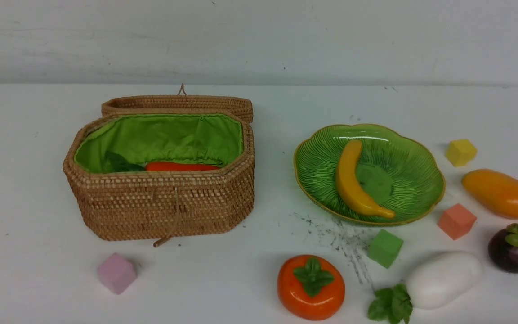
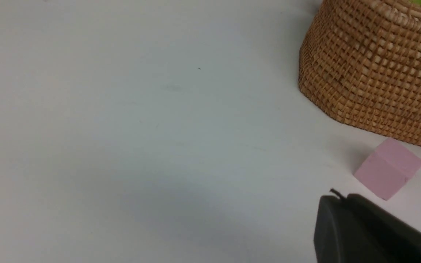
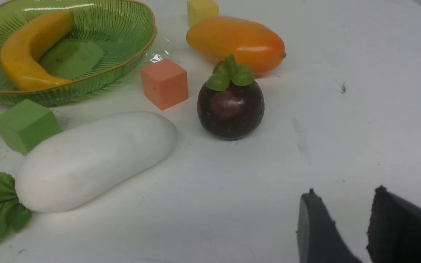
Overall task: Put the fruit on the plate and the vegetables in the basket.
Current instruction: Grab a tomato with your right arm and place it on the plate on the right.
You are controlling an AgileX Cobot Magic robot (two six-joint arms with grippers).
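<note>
Shut tight and empty, left hand [image 2: 342,200], low over bare surface [image 2: 122,128], close to the pink cube [image 2: 387,170], with the basket [image 2: 375,73] just beyond that cube. Partly open, right hand [image 3: 345,193], nothing between its fingers, above the surface and well short of the mangosteen [image 3: 230,109].

On the left, the basket with its lid [image 1: 178,105] thrown back behind. Inside, against the green lining, an orange-red carrot [image 1: 182,166] beside something dark green, too hidden to name.

On the right, the plate [image 1: 403,157] with the banana [image 1: 353,184] lying in it. Right of the plate, on the surface, the mango [image 1: 502,194], and nearer than that, the mangosteen. Along the near edge, the persimmon [image 1: 310,288] and the white radish [image 1: 443,279], leaves pointing left.

Around the plate, apart from it: yellow cube [image 1: 460,152] far right, salmon cube [image 1: 457,220] near right, green cube [image 1: 385,247] near.
</note>
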